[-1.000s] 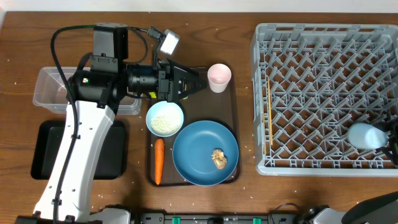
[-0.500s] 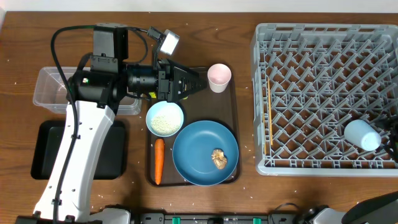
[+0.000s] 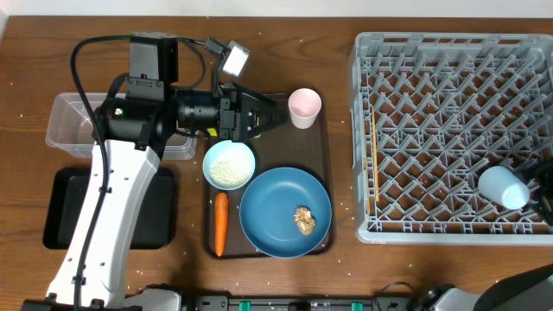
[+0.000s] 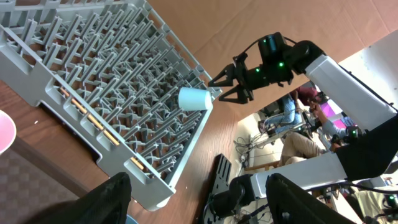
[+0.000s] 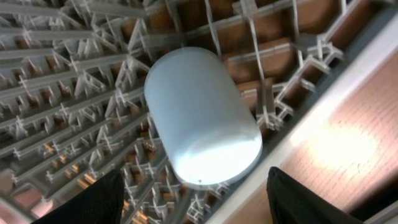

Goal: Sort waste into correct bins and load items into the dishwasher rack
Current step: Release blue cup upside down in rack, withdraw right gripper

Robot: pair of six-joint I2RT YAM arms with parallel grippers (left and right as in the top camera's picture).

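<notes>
The grey dishwasher rack [image 3: 449, 130] fills the right side. The light-blue cup [image 3: 504, 187] lies on its side in the rack's front right corner. My right gripper [image 3: 544, 186] is open just right of the cup, not touching it; in the right wrist view the cup [image 5: 202, 115] lies above the spread fingers [image 5: 196, 205]. My left gripper [image 3: 272, 117] is open and empty over the tray, between the white bowl of rice [image 3: 229, 164] and the pink cup [image 3: 304, 107]. The blue plate [image 3: 281, 203] carries a brown lump [image 3: 303, 220]. The carrot [image 3: 220, 223] lies left of it. Tissue and packet are hidden.
The dishes sit on a dark-brown serving tray [image 3: 327, 155]. The clear tub [image 3: 69, 121] and black tray [image 3: 60, 207] are at the left, partly under my left arm. The left wrist view shows the rack [image 4: 93, 81] and cup [image 4: 194, 99].
The right gripper stayed open by the light-blue cup, which lies in the rack, and has barely moved. The left arm has not moved.
</notes>
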